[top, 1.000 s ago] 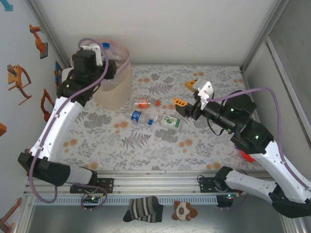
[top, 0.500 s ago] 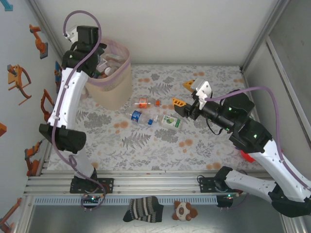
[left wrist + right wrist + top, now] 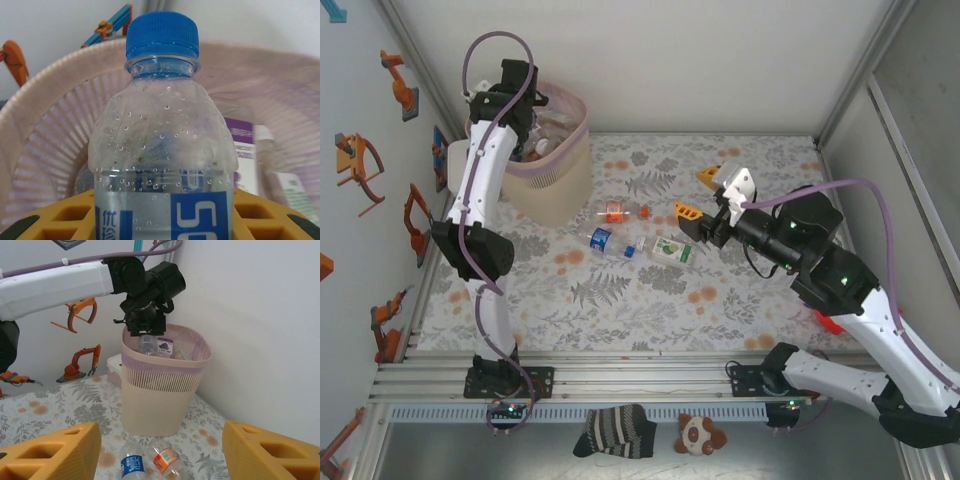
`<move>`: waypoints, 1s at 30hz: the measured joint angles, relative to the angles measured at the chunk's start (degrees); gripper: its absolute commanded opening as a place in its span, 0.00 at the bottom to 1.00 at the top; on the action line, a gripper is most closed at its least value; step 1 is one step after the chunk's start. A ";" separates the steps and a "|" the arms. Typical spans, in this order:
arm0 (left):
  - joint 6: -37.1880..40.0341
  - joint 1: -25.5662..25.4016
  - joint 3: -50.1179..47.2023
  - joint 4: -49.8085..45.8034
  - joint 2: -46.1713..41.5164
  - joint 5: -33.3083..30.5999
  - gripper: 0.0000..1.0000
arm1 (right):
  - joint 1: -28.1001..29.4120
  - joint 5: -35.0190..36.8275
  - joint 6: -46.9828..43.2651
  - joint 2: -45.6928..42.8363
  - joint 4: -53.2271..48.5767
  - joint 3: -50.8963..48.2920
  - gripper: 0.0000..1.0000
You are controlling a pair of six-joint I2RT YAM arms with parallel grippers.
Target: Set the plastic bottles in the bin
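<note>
Your left end effector [image 3: 162, 222] clasps a bottle [image 3: 162, 150] by its labelled body, mid-frame over the bin [image 3: 45, 115]. The bottle looks light, thin-walled and slippery. Your right end effector [image 3: 160, 447] stands released, empty.

One bottle [image 3: 161, 150]: clear, blue cap, blue-and-white label, droplets inside; upright, clamped between yellow fingers [image 3: 55, 222] of the left gripper [image 3: 160, 226]. Behind it: beige slatted bin [image 3: 45, 130], pink-lined, labelled bottles [image 3: 242, 155] inside.
</note>
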 measured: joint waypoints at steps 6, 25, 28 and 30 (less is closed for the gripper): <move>-3.67 0.55 0.50 -2.80 0.42 0.22 0.45 | 0.00 0.17 -0.02 -0.61 0.00 -0.02 0.65; 3.63 0.57 1.64 3.98 -7.82 1.53 0.21 | 0.00 0.17 -0.02 -1.05 0.00 -0.70 0.64; 6.54 0.57 1.62 6.21 -7.72 3.58 0.10 | 0.00 0.20 -0.02 -1.33 0.09 -0.96 0.64; 8.07 0.61 1.62 6.88 -7.32 4.98 0.04 | 0.00 0.17 -0.02 -1.53 0.04 -1.16 0.65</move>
